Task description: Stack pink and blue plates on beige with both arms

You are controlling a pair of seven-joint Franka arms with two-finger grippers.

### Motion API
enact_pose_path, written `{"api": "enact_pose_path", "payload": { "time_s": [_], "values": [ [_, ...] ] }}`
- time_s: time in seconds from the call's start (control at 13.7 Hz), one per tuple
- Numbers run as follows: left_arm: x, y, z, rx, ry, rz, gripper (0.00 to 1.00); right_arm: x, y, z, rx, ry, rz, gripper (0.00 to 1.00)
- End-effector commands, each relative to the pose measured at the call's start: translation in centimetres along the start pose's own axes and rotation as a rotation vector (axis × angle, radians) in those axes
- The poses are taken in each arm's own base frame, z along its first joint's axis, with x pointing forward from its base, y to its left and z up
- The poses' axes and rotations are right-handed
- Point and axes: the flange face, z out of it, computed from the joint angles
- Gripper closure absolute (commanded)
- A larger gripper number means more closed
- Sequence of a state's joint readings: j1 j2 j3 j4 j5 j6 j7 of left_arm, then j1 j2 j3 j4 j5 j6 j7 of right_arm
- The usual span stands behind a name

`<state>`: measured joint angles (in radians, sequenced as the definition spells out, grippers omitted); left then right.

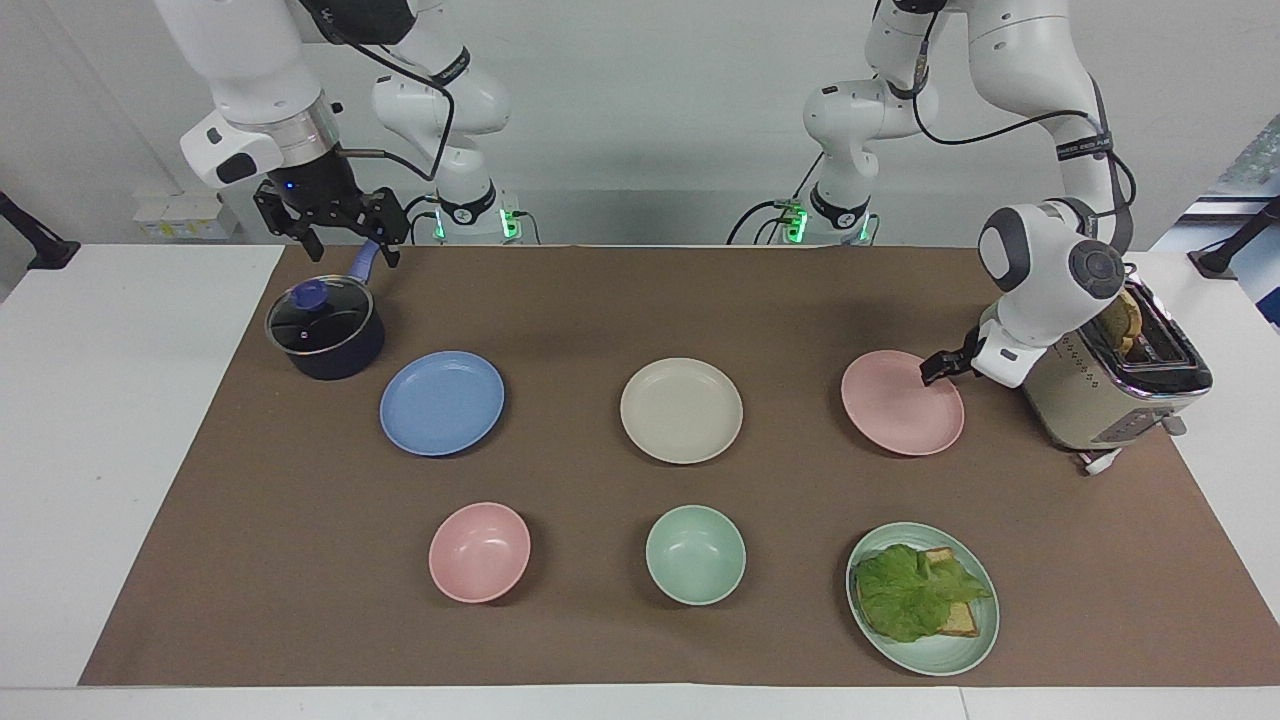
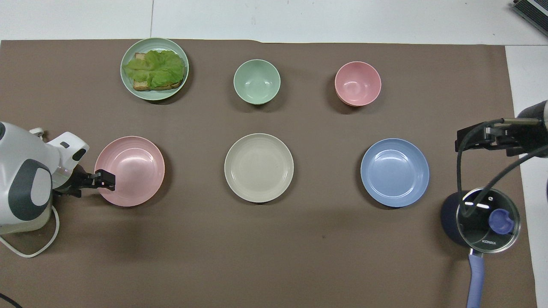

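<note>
Three plates lie in a row across the brown mat: the blue plate [image 1: 442,403] [image 2: 394,172] toward the right arm's end, the beige plate [image 1: 681,410] [image 2: 259,167] in the middle, the pink plate [image 1: 900,405] [image 2: 132,169] toward the left arm's end. My left gripper [image 1: 931,370] [image 2: 107,179] is low at the pink plate's rim, on the toaster's side, open; the plate lies flat. My right gripper [image 1: 347,245] [image 2: 464,139] hangs open high near the pot, holding nothing, beside the blue plate.
A dark pot with a glass lid [image 1: 325,330] stands beside the blue plate. A toaster [image 1: 1100,385] stands beside the pink plate. Farther from the robots are a pink bowl [image 1: 479,552], a green bowl [image 1: 695,554] and a green plate [image 1: 940,655] with lettuce and bread.
</note>
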<state>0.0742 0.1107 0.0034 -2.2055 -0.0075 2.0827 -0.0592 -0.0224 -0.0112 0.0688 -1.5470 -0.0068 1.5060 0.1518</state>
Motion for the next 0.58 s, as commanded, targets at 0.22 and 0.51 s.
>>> {"api": "enact_pose_path", "payload": {
  "time_s": [0.22,0.51],
  "values": [
    [-1.13,-0.39,-0.13,0.008,0.013,-0.016,0.86,-0.54,0.69,0.07,-0.005,0.017,0.002,0.0],
    [-0.92,-0.25,-0.31,-0.001,0.014,-0.02,1.0,-0.54,0.7,0.07,-0.006,0.017,0.002,0.0]
  ]
}}
